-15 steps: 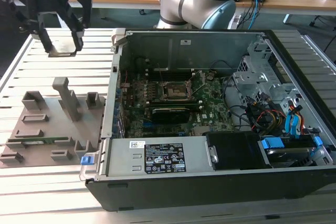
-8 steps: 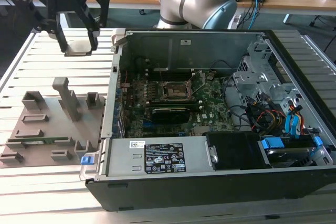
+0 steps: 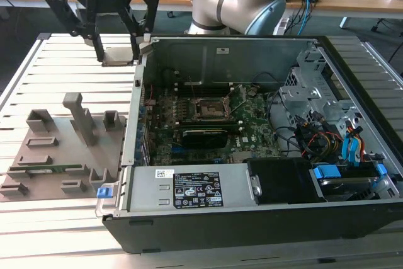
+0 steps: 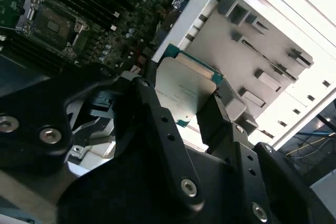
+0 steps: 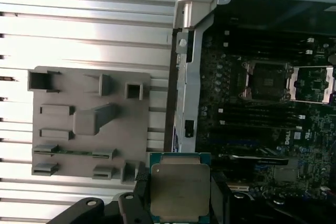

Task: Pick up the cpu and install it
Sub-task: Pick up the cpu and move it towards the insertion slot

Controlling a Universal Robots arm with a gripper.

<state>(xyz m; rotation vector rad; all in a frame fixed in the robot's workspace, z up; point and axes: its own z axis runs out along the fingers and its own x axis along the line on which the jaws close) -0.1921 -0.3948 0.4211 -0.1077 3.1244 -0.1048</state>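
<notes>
The cpu point(image 5: 180, 190) between the fingers point(image 4: 157, 119), above the table point(image 3: 63, 61), near the computer case point(image 3: 252, 231) and fixture plate point(image 3: 56, 137)

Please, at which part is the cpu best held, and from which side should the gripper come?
By two opposite side edges, coming from its metal-top side. The cpu is a thin flat square, so only the edges give the fingers a hold, and the underside probably stays free for seating. The gripper holds it this way now.
</notes>
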